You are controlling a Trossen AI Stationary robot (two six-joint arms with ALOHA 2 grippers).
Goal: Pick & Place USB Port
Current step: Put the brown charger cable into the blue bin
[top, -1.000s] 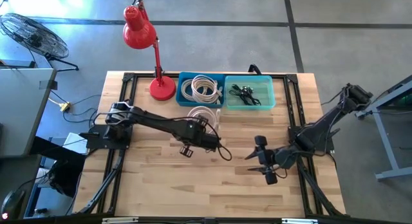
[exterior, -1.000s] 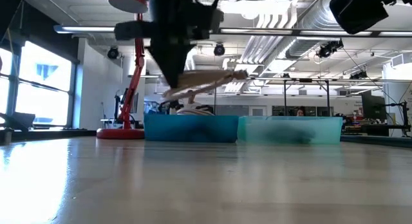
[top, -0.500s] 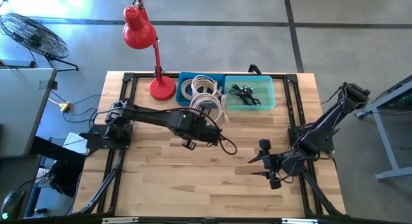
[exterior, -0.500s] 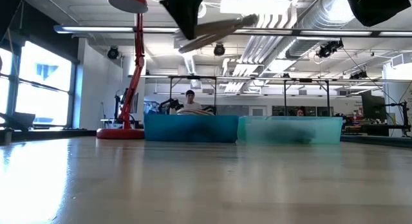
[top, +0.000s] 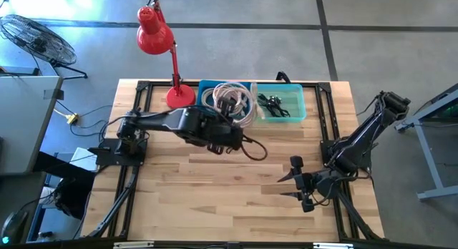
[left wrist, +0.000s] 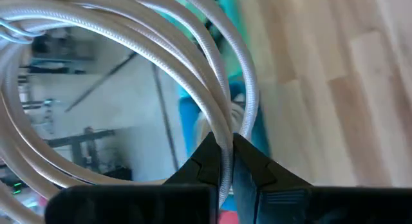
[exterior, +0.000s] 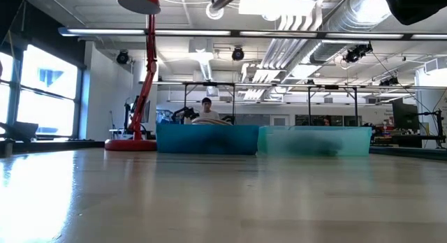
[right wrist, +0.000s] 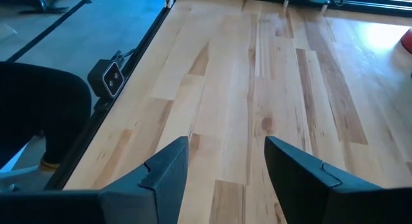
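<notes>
White cable coil (top: 240,104) pinched in your left gripper (left wrist: 225,161), held over the blue bin (top: 206,86).
Your right gripper (right wrist: 225,161) waits, fingers spread, above the wooden table (top: 236,192).

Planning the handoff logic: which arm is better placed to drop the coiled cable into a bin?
Left. Its gripper is shut on the white cable coil beside the blue bin; the right gripper is open, far off.

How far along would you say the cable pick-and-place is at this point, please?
Done: the left gripper has shut on a coiled white cable and holds it lifted above the blue bin. In hand: carrying the coil, which hangs over the bins. Left: setting it down and releasing. More white coils lie in the blue bin. The right gripper waits open near the table's right side.
</notes>
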